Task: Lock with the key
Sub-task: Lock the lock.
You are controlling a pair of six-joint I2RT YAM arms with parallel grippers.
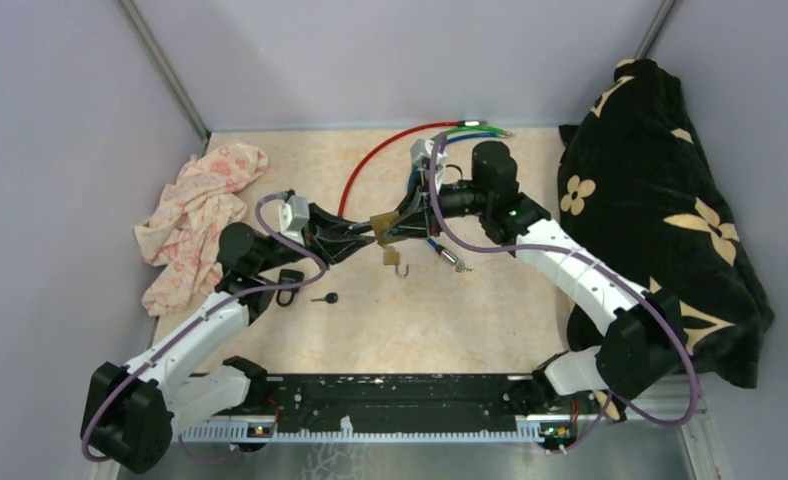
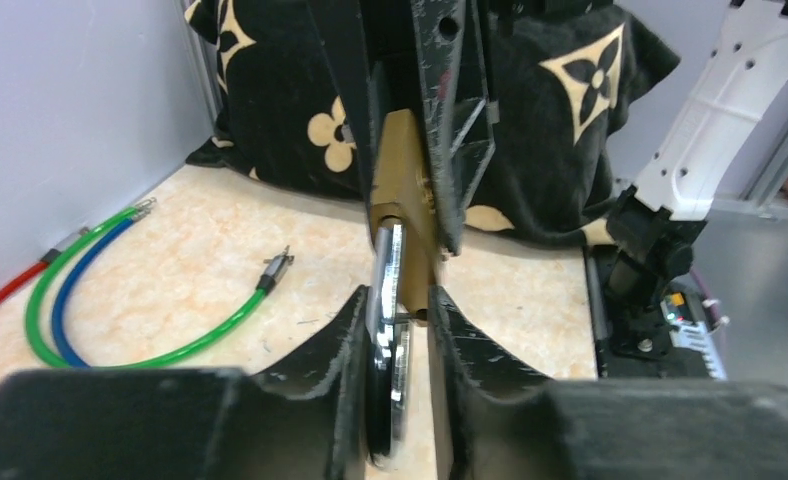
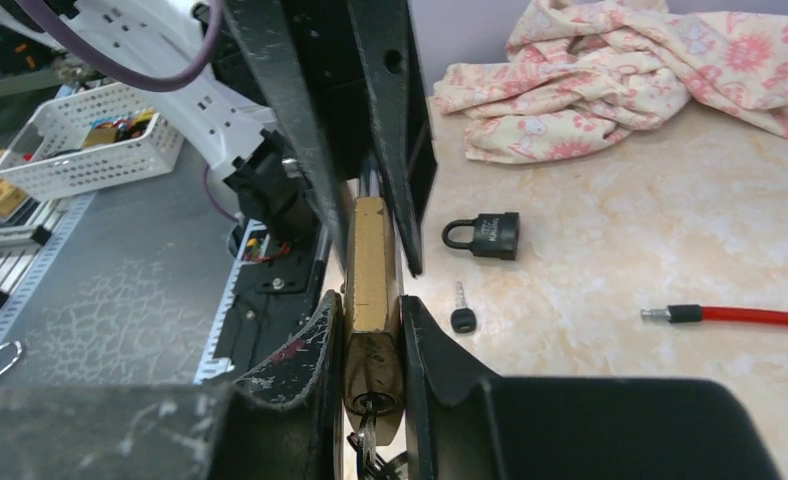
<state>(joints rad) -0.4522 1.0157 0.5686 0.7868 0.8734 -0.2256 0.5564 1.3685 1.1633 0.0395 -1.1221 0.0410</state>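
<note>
Near brass padlock (image 3: 371, 270), black padlock (image 3: 490, 234), loose key (image 3: 461, 312)

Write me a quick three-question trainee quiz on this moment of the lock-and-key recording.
1. True or false: the black padlock lies on the table, held by no gripper.
2. What is the right gripper clamped on? A. a red cable B. the body of the brass padlock C. the floral cloth
3. In the right wrist view, what sticks out of the brass padlock's near end?

Key: 1 true; 2 B; 3 a key.
</note>
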